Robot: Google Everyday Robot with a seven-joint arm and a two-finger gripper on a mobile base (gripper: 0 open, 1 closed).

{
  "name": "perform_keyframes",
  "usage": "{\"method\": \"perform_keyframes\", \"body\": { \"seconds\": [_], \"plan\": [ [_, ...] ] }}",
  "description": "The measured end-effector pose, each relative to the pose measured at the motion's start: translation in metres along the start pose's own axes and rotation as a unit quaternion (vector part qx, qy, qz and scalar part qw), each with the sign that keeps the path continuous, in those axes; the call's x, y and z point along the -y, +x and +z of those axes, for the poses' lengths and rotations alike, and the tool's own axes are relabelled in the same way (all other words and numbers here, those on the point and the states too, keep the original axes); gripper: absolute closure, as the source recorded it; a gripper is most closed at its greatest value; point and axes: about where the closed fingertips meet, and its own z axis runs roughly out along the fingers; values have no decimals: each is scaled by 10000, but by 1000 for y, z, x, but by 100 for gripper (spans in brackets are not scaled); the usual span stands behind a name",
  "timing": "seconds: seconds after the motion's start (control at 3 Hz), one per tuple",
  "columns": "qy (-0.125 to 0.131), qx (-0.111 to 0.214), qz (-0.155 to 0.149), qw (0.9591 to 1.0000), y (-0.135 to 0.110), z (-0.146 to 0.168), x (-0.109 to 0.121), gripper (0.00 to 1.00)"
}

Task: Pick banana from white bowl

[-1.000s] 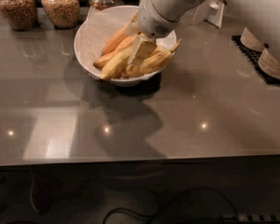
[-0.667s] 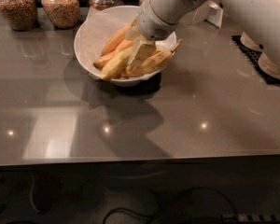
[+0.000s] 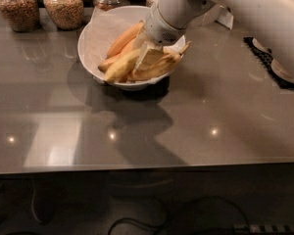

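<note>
The white bowl (image 3: pixel 90 58), lined with crinkled white paper, stands at the back middle of the grey table. It holds several bananas. The bright yellow banana (image 3: pixel 118 67) lies at the bowl's front left. Slimmer orange-toned bananas (image 3: pixel 125 37) lie behind it, and a duller yellow banana (image 3: pixel 162 67) with an upturned stem lies at the right. My gripper (image 3: pixel 148 57) reaches down from the upper right into the middle of the bowl and rests right on the bananas, at the bright banana's right end. The white arm hides the bowl's back right part.
Glass jars (image 3: pixel 63 5) of dry goods line the back edge behind the bowl. Pale stacked plates (image 3: pixel 280 70) on a black mat sit at the right edge. A white card (image 3: pixel 226 18) stands behind the arm. Cables lie on the floor below the table's front edge.
The arm has shifted very slightly; the gripper stays down in the bowl on the bananas. The bowl and bananas have not visibly moved.
</note>
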Motion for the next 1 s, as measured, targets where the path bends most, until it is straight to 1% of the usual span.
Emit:
{"method": "perform_keyframes", "body": {
  "seconds": [0.67,1.0],
  "plan": [
    [19,-21,-23,10000,-1,-2,0,98],
    [33,-112,-245,9996,-3,-10,6,100]
  ]
}}
